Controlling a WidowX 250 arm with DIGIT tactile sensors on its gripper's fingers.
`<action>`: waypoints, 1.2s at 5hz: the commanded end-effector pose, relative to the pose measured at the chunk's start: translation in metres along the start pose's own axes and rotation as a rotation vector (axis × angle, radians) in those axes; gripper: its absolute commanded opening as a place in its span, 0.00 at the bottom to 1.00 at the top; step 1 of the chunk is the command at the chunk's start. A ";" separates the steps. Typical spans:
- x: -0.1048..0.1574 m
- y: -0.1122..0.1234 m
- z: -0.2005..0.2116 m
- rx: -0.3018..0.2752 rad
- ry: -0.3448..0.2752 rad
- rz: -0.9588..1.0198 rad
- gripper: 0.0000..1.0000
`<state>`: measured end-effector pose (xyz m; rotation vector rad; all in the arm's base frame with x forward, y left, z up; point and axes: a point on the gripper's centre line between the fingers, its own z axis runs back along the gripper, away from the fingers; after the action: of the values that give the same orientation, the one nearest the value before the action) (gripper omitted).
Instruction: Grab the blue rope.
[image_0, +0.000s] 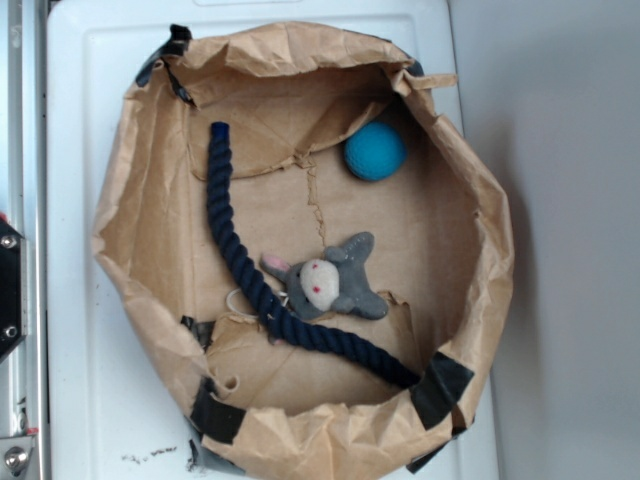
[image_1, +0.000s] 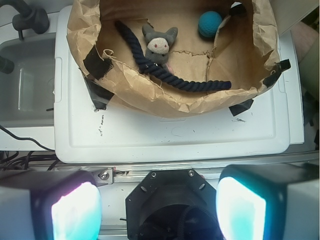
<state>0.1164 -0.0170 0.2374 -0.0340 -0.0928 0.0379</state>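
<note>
Open tool (image_1: 159, 202) hovers well short of blue rope (image_1: 170, 79).

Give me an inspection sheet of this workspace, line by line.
Surface: white lid carrying a crumpled paper bag tray patched with black tape.
Job's things: blue rope lies curved across the tray floor, untouched.
Clutter: grey plush beside and touching the rope; teal ball apart, near the tray wall.
Gripper: gripper open, outside the tray, holding nothing.
Cables: black cables at the left edge of the wrist view.
Surroundings: grey sink with a tap beside the lid; grey wall.
</note>
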 end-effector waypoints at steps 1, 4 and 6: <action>0.000 0.000 0.000 0.000 0.000 0.000 1.00; 0.050 0.000 -0.023 -0.079 0.016 0.013 1.00; 0.117 0.006 -0.049 -0.076 0.017 0.025 1.00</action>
<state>0.2332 -0.0163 0.1847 -0.1145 -0.0197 0.0299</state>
